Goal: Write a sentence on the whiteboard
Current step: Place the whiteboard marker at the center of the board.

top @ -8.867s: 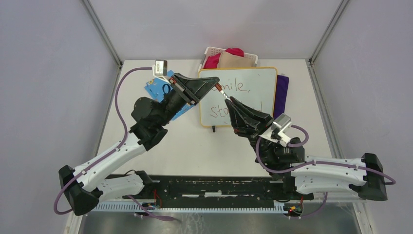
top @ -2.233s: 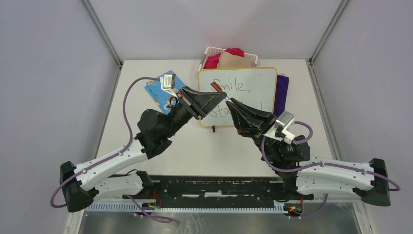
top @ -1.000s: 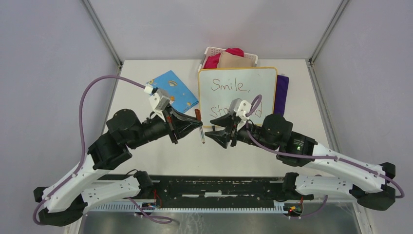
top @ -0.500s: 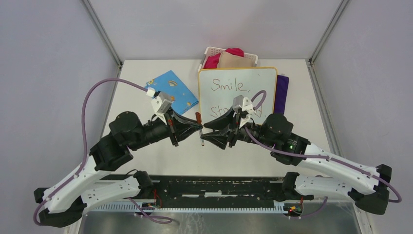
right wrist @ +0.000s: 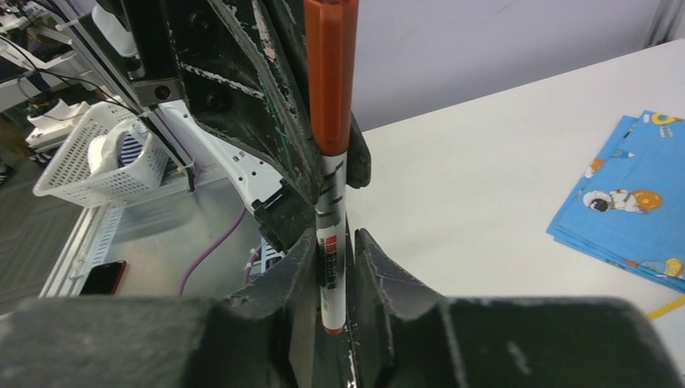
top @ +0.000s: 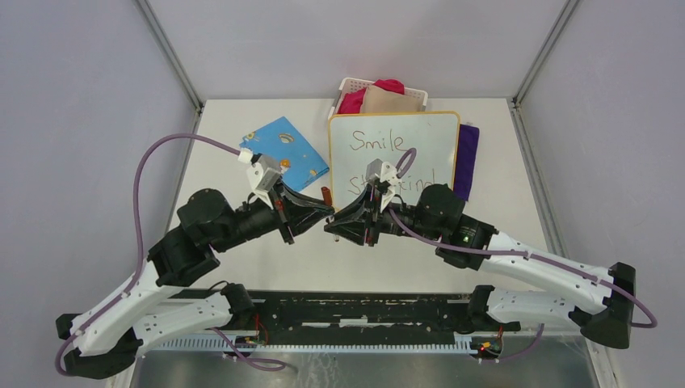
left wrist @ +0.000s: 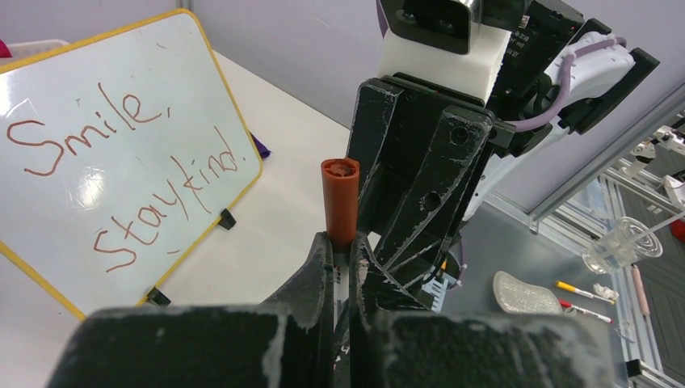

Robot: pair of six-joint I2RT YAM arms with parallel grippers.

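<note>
The whiteboard (top: 440, 133) stands at the back centre on small black feet. The sentence (top: 378, 142) in dark-red marker reads "Smile," over "stay kind". Both also show in the left wrist view: the whiteboard (left wrist: 174, 61) and the sentence (left wrist: 85, 133). Both grippers meet in front of the board's left corner. My left gripper (top: 322, 213) is shut on a capped marker (top: 326, 196) and holds it upright, just below its orange-red cap (left wrist: 340, 198). My right gripper (top: 334, 227) straddles the white lower barrel (right wrist: 331, 242). Its fingers are close, with a small gap on one side.
A blue printed card (top: 284, 153) lies left of the board and shows in the right wrist view (right wrist: 638, 202). A purple cloth (top: 467, 153) lies along the board's right edge. A white basket (top: 347, 84) with red and tan cloths stands behind the board.
Both arms drew back from the board to the table's front middle. The left gripper now holds the capped marker upright, and the right gripper has moved in around its lower barrel and narrowed.
</note>
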